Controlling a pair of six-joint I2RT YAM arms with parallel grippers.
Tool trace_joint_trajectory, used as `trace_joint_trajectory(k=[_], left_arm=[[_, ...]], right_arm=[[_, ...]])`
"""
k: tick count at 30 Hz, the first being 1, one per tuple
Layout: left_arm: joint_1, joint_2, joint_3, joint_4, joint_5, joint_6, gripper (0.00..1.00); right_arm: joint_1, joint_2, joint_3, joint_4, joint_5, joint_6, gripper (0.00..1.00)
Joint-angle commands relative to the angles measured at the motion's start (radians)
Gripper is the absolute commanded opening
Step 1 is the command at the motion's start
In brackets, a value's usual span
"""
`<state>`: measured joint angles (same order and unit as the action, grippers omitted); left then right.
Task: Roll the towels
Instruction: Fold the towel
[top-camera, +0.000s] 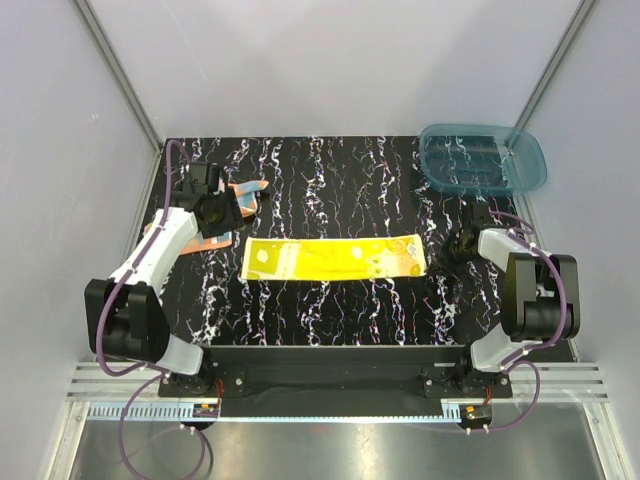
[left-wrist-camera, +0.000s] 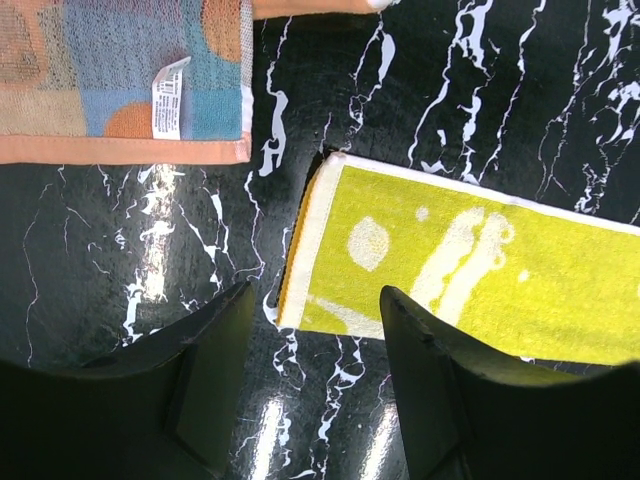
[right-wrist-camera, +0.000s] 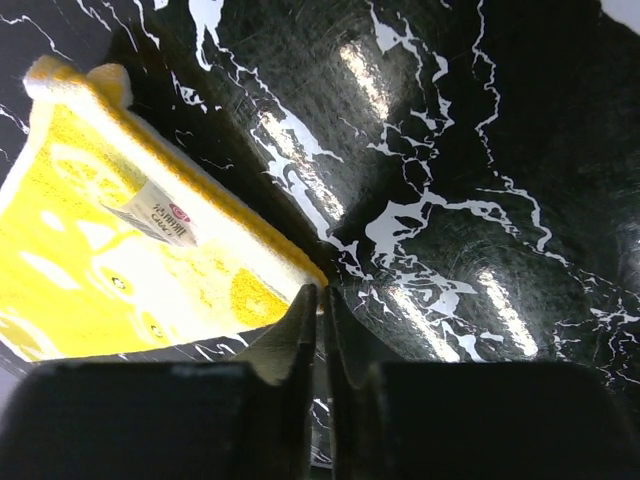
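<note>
The yellow towel (top-camera: 335, 258) lies flat as a long strip across the middle of the black marbled table (top-camera: 330, 320). The orange towel (top-camera: 248, 190) with blue patches lies at the far left, partly under my left arm. My left gripper (left-wrist-camera: 315, 300) hangs open above the table just off the yellow towel's (left-wrist-camera: 480, 290) left end, with the orange towel (left-wrist-camera: 100, 80) beyond it. My right gripper (right-wrist-camera: 320, 292) is shut to a thin slit on the near right corner of the yellow towel (right-wrist-camera: 120, 260), low at the table. In the top view the right gripper (top-camera: 462, 245) sits at the strip's right end.
A translucent teal bin (top-camera: 530, 150) stands at the far right corner of the table. Grey walls close in both sides and the back. Both arm bases are bolted at the near edge.
</note>
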<state>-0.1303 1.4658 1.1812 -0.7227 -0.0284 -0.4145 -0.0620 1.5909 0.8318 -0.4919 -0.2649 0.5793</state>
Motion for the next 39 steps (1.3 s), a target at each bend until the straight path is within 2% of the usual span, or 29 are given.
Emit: trace_joint_trajectory(k=[1, 4, 10, 17, 21, 24, 27, 32, 39], left_arm=[[0.006, -0.050, -0.005, 0.051, 0.022, 0.019, 0.59], [0.006, -0.058, -0.011, 0.052, 0.051, 0.020, 0.59], [0.004, -0.114, -0.025, 0.013, 0.073, 0.043, 0.58], [0.004, -0.284, -0.205, -0.026, 0.154, 0.059, 0.57], [0.003, -0.416, -0.273, -0.063, 0.176, 0.046, 0.57], [0.000, -0.487, -0.305, -0.070, 0.194, 0.036, 0.59], [-0.003, -0.525, -0.334, -0.028, 0.226, 0.028, 0.59], [-0.003, -0.495, -0.327, -0.041, 0.202, 0.026, 0.59], [-0.002, -0.515, -0.324, -0.043, 0.168, 0.020, 0.59]], right_arm=[[-0.001, 0.011, 0.038, -0.007, 0.026, -0.041, 0.08], [-0.002, 0.020, 0.076, -0.037, 0.052, -0.081, 0.00], [-0.010, -0.008, 0.150, -0.094, 0.087, -0.130, 0.00], [-0.009, -0.074, 0.228, -0.192, 0.222, -0.203, 0.00], [0.008, -0.123, 0.265, -0.208, 0.187, -0.216, 0.00], [0.056, -0.147, 0.308, -0.217, 0.174, -0.240, 0.00], [0.157, -0.137, 0.364, -0.246, 0.197, -0.249, 0.00], [0.304, -0.114, 0.426, -0.241, 0.181, -0.245, 0.00], [0.519, -0.023, 0.628, -0.278, 0.165, -0.246, 0.00]])
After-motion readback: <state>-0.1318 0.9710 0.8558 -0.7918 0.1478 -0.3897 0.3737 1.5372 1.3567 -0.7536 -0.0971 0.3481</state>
